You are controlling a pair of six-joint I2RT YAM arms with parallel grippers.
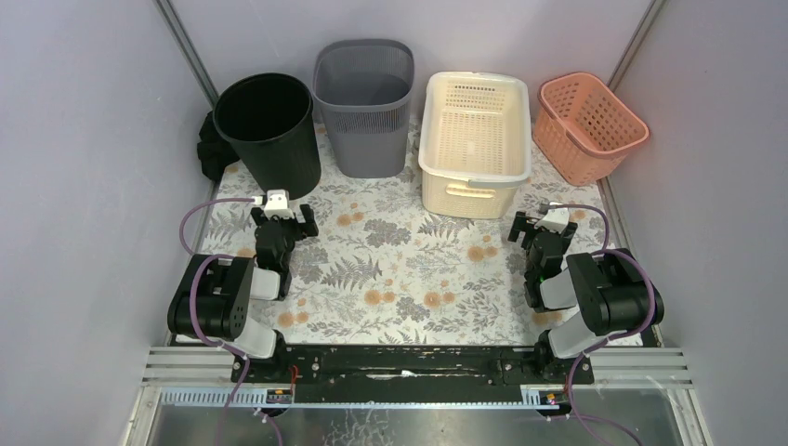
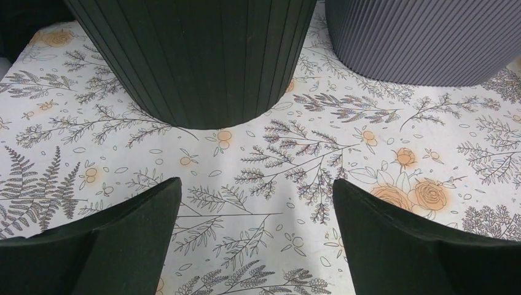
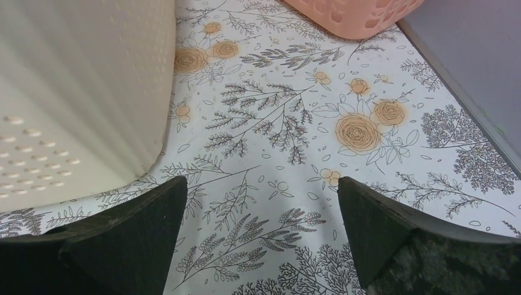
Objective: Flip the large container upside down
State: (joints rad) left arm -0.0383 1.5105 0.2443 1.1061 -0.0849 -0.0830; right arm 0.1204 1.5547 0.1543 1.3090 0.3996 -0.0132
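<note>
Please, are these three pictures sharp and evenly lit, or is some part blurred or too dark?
Top view: soft, even light, sharp; only the inside of the black bin is too dark for detail. Left wrist: cloth sharp, left claw dark and featureless. Right wrist: the near cream basket looks slightly soft and bright.

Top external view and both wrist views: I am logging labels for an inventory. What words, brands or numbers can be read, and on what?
None can be read in any view: the black bin, grey bin, cream basket, pink basket and floral table cover show no text.
</note>
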